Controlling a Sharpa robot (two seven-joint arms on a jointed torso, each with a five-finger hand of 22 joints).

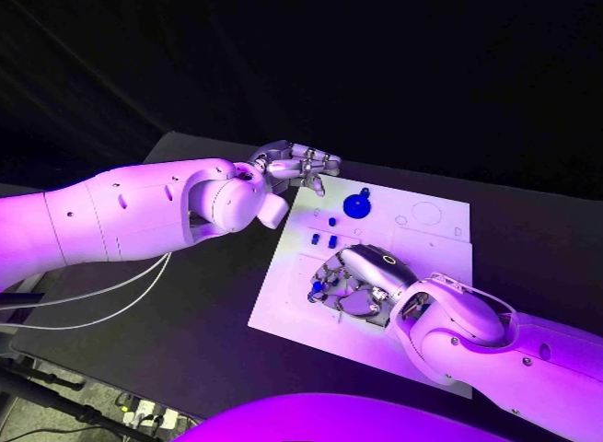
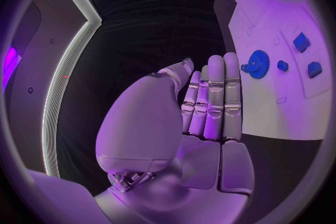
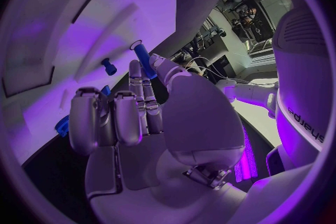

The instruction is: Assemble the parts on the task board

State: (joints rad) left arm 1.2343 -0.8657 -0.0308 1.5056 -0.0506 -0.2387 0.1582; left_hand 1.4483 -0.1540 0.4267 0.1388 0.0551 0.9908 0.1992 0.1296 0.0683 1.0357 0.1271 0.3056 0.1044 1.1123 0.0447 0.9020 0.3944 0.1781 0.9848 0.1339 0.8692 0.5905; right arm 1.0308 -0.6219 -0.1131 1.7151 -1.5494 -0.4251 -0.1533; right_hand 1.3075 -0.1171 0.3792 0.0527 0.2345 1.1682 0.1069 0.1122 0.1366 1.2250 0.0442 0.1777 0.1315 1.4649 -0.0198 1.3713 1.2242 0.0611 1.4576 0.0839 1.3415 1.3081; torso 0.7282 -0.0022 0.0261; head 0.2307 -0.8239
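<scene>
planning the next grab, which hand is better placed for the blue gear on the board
Left, probably. The left hand sits at the board's far edge with fingers straight and empty, the blue gear just past its fingertips. The right hand is over the near part, farther from the gear.

head camera looks down; wrist cameras closely share the task board point(image 1: 434, 230).

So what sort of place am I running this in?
Likely a robotics lab or test bench: a white task board with small blue parts on a black table, a black curtain behind.
</scene>
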